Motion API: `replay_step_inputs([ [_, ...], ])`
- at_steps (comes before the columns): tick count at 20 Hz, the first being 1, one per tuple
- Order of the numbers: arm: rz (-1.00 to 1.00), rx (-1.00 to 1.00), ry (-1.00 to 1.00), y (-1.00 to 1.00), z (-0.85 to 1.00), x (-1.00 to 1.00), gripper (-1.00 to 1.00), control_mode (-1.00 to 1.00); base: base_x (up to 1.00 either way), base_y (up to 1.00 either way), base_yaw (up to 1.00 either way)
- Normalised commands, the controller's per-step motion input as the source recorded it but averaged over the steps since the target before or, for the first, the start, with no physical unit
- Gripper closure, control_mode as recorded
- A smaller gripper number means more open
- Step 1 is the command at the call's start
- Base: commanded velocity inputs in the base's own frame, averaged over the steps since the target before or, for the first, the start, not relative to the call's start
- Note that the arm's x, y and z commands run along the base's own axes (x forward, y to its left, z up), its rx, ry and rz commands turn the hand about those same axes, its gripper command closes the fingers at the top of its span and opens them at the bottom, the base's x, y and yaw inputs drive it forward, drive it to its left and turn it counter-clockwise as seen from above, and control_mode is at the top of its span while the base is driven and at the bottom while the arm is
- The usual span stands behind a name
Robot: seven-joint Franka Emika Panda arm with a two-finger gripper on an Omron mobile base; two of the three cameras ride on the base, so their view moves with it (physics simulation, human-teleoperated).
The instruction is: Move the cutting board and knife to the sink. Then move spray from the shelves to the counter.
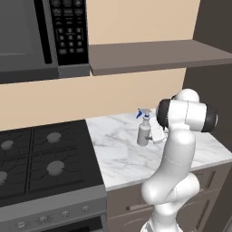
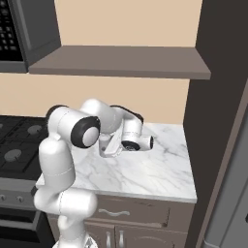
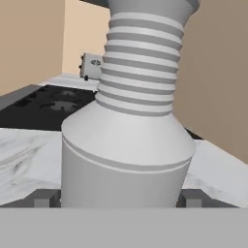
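The end effector (image 3: 117, 198) stands wide, its fingertips (image 3: 44, 197) flanking the spray (image 1: 144, 131), a light-grey cylinder with ribbed neck and white-and-blue nozzle, upright on the white marble table (image 1: 122, 158). Left is a black stove (image 1: 41, 158); above hang the shelves (image 1: 154, 55) and a microwave (image 1: 43, 36).

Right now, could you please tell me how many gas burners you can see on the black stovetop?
4, in the left base view: far-left, far-right, near-right, and near-left cut by the frame edge. More may lie beyond it.
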Motion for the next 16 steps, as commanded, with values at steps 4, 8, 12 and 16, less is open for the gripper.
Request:
replay_step_inputs([
  [4, 0.07, 0.00, -0.12, 0.15, -0.26, 0.00, -1.00, -1.00, 0.00, 0.00, 0.00],
  [8, 0.02, 0.00, -0.08, 0.02, -0.01, 0.00, -1.00, -1.00, 0.00, 0.00, 0.00],
  [12, 0.00, 0.00, -0.06, 0.00, 0.02, -0.04, -1.00, -1.00, 0.00, 0.00, 0.00],
  [16, 0.00, 0.00, -0.01, 0.00, 0.21, -0.03, -1.00, -1.00, 0.00, 0.00, 0.00],
])
